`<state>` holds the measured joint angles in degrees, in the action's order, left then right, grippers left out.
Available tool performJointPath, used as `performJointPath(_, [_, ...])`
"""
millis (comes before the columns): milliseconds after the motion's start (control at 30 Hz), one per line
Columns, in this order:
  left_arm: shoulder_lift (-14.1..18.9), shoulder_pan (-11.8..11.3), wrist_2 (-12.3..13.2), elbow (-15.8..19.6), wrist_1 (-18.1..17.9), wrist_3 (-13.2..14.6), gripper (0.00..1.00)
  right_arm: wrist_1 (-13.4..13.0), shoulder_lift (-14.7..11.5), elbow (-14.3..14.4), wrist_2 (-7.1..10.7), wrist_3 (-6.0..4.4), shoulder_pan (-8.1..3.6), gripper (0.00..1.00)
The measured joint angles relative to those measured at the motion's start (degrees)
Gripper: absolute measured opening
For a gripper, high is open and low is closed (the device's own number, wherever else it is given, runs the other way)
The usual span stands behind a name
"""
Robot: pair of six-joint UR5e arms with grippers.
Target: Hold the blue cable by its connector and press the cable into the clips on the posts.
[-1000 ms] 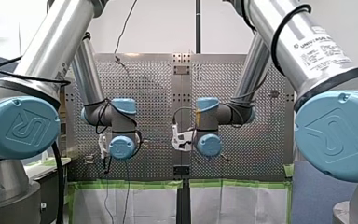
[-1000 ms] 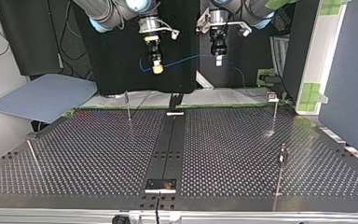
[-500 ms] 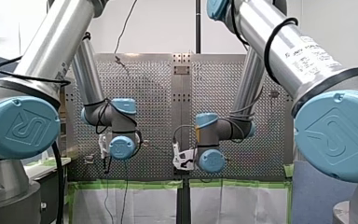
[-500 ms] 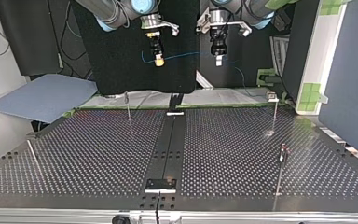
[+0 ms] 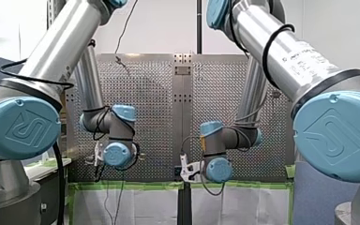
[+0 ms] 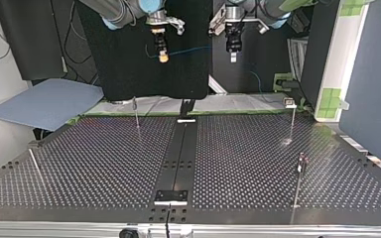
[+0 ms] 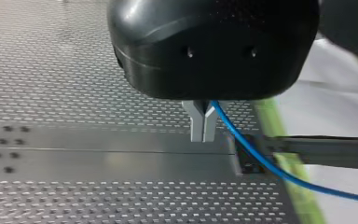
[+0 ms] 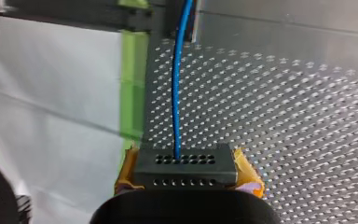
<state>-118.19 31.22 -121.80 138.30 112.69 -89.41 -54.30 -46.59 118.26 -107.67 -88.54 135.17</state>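
Left arm (image 5: 51,61): comes in at the top view's right. Its wrist is turned down, and the left gripper (image 6: 233,55) is pointed straight at the table (image 6: 104,163), held high above it.
Left grip: the metal fingers (image 7: 196,123) are pressed together at the tips and closed on the cable (image 7: 261,161). The cable leaves from beside them and trails off to one side, past the table's edge.
Right arm (image 5: 281,51): comes in at the top view's left. The right gripper (image 6: 163,57) is likewise hung vertically, level with the left gripper and near it.
Right grip: yellow pads (image 8: 247,170) are seen either side of a black perforated block (image 8: 186,172). The gripper is clamped on the cable, which comes out of the block's middle and runs straight ahead. The connector cannot be made out.
Cable: it is strung in the air between the two grippers, slightly slack. A further length is seen hanging beyond the left gripper.
Posts (image 6: 136,113): set upright on the table, well below both grippers — touched by neither gripper nor cable.
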Motion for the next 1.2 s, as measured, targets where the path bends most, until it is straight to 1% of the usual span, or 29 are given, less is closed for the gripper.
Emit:
performJointPath(67, [-0.3, 0.0, 0.0, 0.0, 0.7, 0.2, 0.0, 0.2, 0.1, 0.1, -0.05, -0.3, -0.01, 0.0])
performJointPath(167, [-0.5, 0.0, 0.0, 0.0, 1.0, 0.3, 0.0, 0.3, 0.2, 0.1, -0.08, -0.45, -0.02, 0.0])
performJointPath(533, [-0.6, 0.0, 0.2, 0.1, 1.2, 0.4, 0.0, 0.3, 0.2, 0.1, -0.09, -0.51, -0.04, 0.0])
performJointPath(633, [-0.1, 0.0, 1.0, -0.3, 1.7, 0.0, 0.0, 0.5, -0.3, -0.4, -0.63, -1.04, -0.22, 0.0])
performJointPath(733, [1.0, 0.0, 1.7, -0.7, 2.9, -1.1, 0.0, 1.4, -1.4, -1.5, -1.16, -2.11, -0.23, 0.0])
performJointPath(800, [1.8, -0.2, 1.8, -0.8, 3.7, -1.9, 0.0, 2.4, -2.5, -2.6, -0.73, -3.2, -0.32, 0.0])
performJointPath(867, [2.9, -0.4, 1.5, -0.9, 4.8, -2.9, 0.0, 3.5, -3.6, -3.7, 0.08, -4.29, -0.5, 0.0])
performJointPath(967, [4.6, -0.7, 0.1, -1.3, 6.5, -4.5, 0.0, 4.9, -5.0, -5.1, 1.38, -5.36, -0.86, 0.0])
performJointPath(1067, [6.4, -0.9, -1.6, -1.8, 8.3, -5.0, 0.0, 6.4, -6.5, -6.6, 2.8, -5.76, -1.19, 0.0])
performJointPath(1200, [8.6, -0.8, -3.8, -3.3, 10.5, -4.7, 0.0, 8.3, -8.4, -8.5, 4.71, -5.92, -1.6, 0.0])
